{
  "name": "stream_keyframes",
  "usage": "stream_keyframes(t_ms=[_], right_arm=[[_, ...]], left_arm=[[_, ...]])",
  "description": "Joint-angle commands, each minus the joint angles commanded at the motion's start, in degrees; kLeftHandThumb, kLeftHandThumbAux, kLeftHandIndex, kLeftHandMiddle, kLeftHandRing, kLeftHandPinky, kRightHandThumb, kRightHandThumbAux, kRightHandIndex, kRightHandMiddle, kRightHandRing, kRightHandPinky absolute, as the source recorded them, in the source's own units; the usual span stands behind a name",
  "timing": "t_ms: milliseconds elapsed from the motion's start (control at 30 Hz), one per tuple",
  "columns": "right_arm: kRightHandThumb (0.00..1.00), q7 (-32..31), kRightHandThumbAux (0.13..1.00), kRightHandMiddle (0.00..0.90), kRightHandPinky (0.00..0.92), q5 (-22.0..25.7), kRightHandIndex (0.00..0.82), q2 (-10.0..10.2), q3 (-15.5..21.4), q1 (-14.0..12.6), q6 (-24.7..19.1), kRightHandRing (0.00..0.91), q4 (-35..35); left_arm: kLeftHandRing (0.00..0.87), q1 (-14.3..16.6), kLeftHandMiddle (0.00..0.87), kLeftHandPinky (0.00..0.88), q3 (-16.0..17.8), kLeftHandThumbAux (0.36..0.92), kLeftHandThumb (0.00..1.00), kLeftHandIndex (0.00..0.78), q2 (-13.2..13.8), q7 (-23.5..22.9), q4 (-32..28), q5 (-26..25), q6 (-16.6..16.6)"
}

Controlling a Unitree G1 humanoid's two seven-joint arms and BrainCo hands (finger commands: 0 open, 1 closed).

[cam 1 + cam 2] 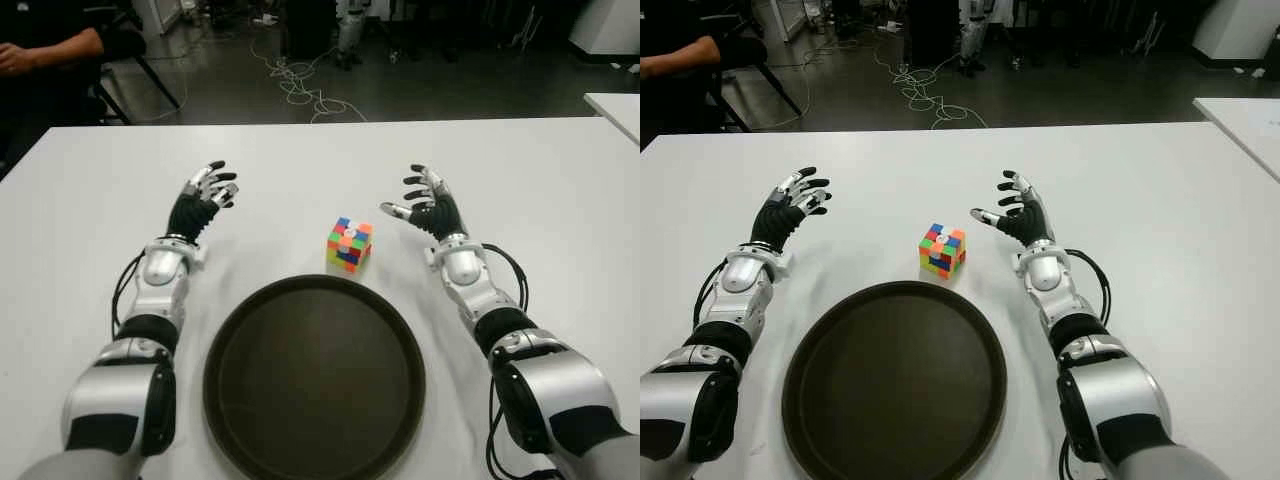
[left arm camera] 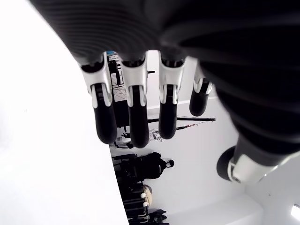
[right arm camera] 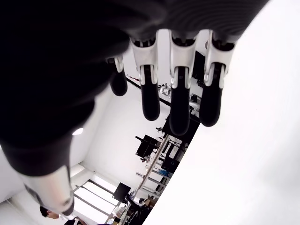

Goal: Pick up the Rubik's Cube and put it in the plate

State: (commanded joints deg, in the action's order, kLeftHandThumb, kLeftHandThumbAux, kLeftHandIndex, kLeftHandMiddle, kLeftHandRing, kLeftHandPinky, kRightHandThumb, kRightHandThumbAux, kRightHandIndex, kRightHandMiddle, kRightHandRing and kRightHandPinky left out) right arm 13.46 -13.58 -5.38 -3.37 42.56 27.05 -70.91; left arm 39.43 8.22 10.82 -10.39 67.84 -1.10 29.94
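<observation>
Writing: none can be read on the cube, the plate or either hand.
Rubik's Cube (image 1: 349, 244): one, standing on the white worktop (image 1: 520, 170), just beyond the far rim of the plate and apart from it; top face shows mixed green, orange, blue and red tiles with a white one in the middle.
Plate (image 1: 230, 330): one, round, dark brown, nothing on it, near the front edge of the worktop between the two forearms.
Right hand (image 1: 428, 205): to the right of the cube and slightly farther back, near it but not touching; palm turned toward the cube, fingers spread and extended, thumb pointing at the cube, holding nothing. The right wrist view shows the fingers (image 3: 151, 98) straight with only room behind them.
Left hand (image 1: 205, 198): well to the left of the cube, fingers loosely extended and holding nothing; it shows over bare worktop.
Count: two hands, one cube, one plate.
Background: a seated person's arm (image 1: 45, 50) at the far left, white cables (image 1: 300, 85) on the dark floor.
</observation>
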Motion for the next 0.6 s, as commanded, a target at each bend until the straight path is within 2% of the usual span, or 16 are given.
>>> stream_keyframes(t_ms=[467, 600], right_arm=[[0.101, -0.1, 0.712, 0.283, 0.385, 0.2, 0.177, -0.1, 0.2, 0.1, 0.5, 0.334, 0.2], [0.079, 3.4, 0.704, 0.279, 0.378, -2.1, 0.178, -0.7, -1.3, -0.1, 2.0, 0.327, 0.2]], left_arm=[[0.25, 0.1, 0.234, 0.283, -0.2, 0.58, 0.146, 0.143, 0.2, 0.0, -0.2, 0.2, 0.0], [0.253, 0.1, 0.237, 0.29, -0.2, 0.579, 0.155, 0.143, 0.2, -0.2, -0.2, 0.2, 0.1]])
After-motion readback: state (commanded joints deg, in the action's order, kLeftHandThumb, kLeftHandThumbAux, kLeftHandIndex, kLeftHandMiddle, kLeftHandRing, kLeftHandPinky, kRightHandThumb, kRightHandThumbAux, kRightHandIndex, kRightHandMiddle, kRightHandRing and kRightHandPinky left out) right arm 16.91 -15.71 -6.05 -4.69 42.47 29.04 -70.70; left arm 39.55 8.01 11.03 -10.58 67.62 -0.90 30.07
